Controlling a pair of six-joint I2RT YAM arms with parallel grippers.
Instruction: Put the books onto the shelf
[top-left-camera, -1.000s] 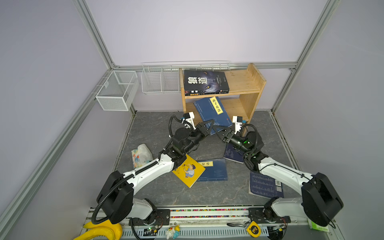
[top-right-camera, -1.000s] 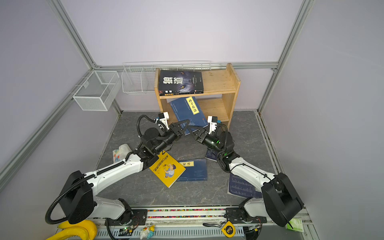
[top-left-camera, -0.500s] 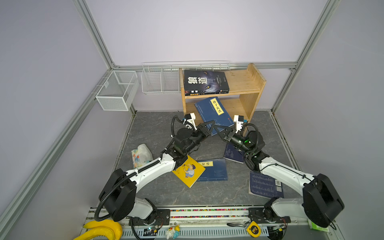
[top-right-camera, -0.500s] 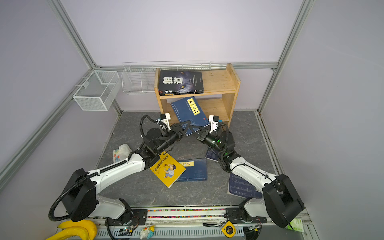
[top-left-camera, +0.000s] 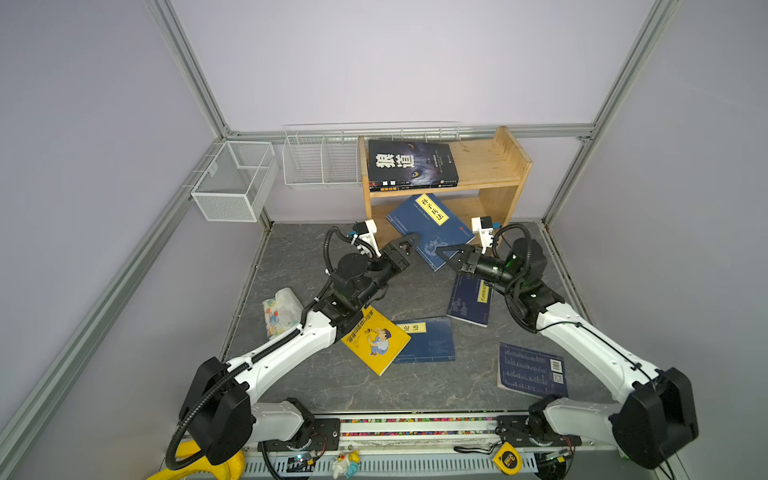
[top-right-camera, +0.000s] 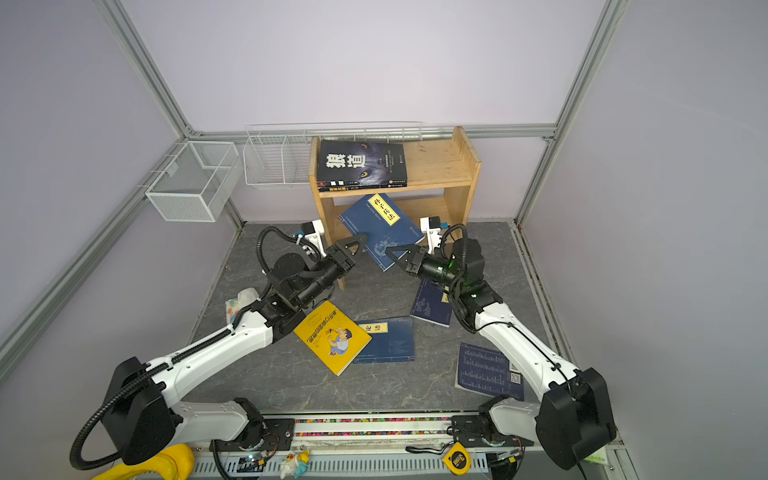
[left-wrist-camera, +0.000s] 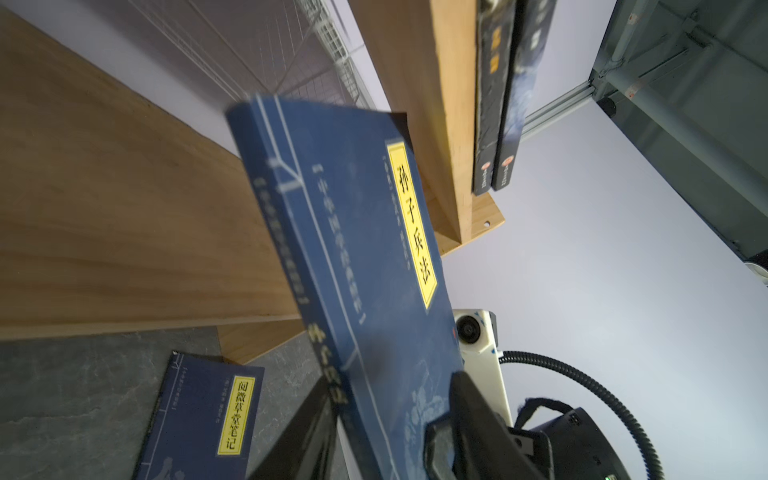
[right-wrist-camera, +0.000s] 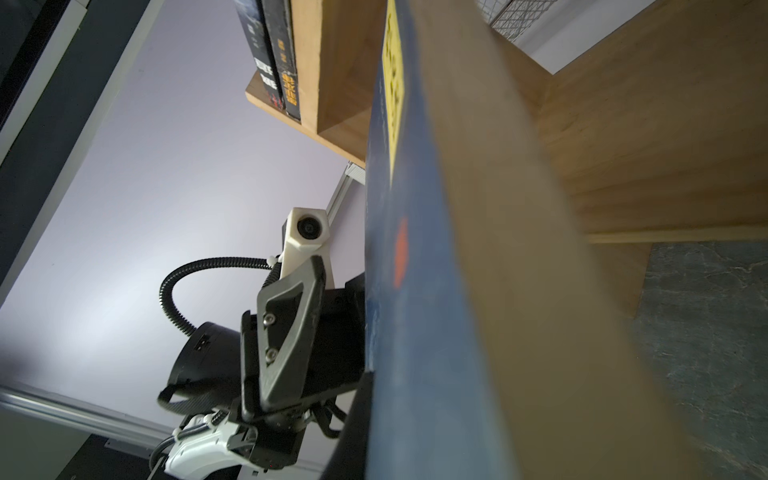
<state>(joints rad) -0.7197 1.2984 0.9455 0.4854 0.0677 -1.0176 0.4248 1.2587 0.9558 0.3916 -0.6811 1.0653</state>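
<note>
Grey tabletop (top-left-camera: 415, 291), pine shelf (top-left-camera: 490, 166) behind, navy book (top-left-camera: 432, 228) leaned tilted at its lower tier, right claw (top-left-camera: 441, 251) clamped the book's corner, left claw (top-left-camera: 410, 241) parted around its edge.

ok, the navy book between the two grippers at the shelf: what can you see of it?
The navy book is a thin paperback: yellow title label with black Chinese characters, pale line art and a small red mark on the cover. It is tilted, cover up, far end inside the lower tier of the pine shelf, near end sticking out. The right gripper is shut on its near corner; the left gripper straddles its left edge, jaws apart.
</note>
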